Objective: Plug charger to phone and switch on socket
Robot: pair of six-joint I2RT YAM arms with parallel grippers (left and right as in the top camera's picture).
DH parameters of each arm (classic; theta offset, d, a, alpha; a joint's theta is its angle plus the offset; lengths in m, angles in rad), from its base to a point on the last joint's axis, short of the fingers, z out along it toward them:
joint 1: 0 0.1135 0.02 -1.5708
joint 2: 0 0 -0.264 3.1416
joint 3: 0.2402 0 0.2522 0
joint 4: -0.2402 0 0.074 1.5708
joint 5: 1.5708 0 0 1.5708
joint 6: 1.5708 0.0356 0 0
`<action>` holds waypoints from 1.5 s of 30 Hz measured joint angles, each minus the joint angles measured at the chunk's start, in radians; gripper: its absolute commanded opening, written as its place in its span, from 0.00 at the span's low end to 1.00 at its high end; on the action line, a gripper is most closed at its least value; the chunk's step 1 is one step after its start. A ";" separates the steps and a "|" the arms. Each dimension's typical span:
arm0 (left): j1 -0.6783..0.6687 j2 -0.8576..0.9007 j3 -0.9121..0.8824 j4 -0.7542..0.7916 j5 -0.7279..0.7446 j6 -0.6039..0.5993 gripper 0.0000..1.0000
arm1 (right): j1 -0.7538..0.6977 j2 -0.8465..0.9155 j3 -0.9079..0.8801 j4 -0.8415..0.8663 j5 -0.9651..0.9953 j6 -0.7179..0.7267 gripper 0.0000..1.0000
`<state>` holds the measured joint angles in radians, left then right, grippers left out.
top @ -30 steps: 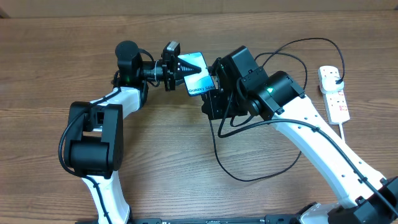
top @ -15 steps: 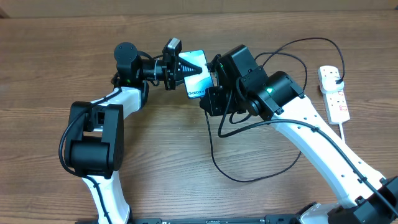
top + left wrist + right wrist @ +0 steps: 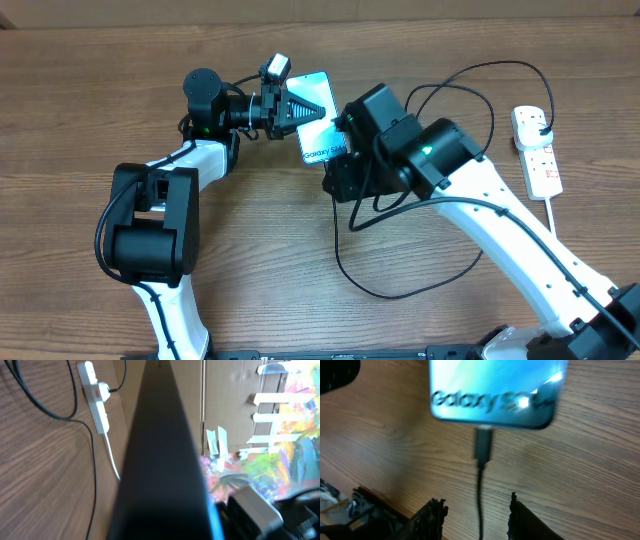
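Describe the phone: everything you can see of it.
The phone is a slim rectangle with dark edges and a glowing blue-teal screen reading "Galaxy" near one end. The left end effector is shut on the phone's middle. The charger is plugged into its port; the right end effector stands open, clear of it.

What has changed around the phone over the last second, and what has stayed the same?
The right gripper opened and let go of the charger connector, which sits in the end of the phone, and backed off slightly. The phone tilted a little in place. Unchanged: left gripper shut on the phone; socket in place.
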<state>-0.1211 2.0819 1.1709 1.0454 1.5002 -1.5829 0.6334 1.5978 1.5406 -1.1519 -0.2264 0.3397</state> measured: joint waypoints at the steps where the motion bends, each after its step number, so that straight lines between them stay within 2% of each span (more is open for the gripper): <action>1: 0.000 0.000 0.000 0.000 -0.006 0.012 0.04 | 0.016 0.000 0.000 0.001 0.009 0.000 0.48; 8: 0.000 0.000 0.000 -0.002 -0.020 0.018 0.04 | 0.055 -0.001 -0.082 0.093 0.125 0.004 0.49; 18: 0.000 0.000 0.000 -0.002 -0.024 0.012 0.04 | 0.054 -0.001 -0.163 0.218 0.175 0.009 0.15; 23: 0.000 0.000 0.000 -0.002 -0.027 0.012 0.04 | 0.055 -0.001 -0.164 0.248 0.173 0.007 0.04; 35: 0.001 0.000 0.000 0.016 -0.023 0.011 0.04 | 0.056 -0.001 -0.175 0.290 0.161 0.000 0.04; 45: 0.001 0.000 0.002 0.279 -0.023 -0.045 0.04 | 0.056 -0.001 -0.176 0.302 0.160 -0.020 0.04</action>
<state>-0.1204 2.0819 1.1725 1.3243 1.4773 -1.6279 0.6895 1.5967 1.3647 -0.8501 -0.0666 0.3195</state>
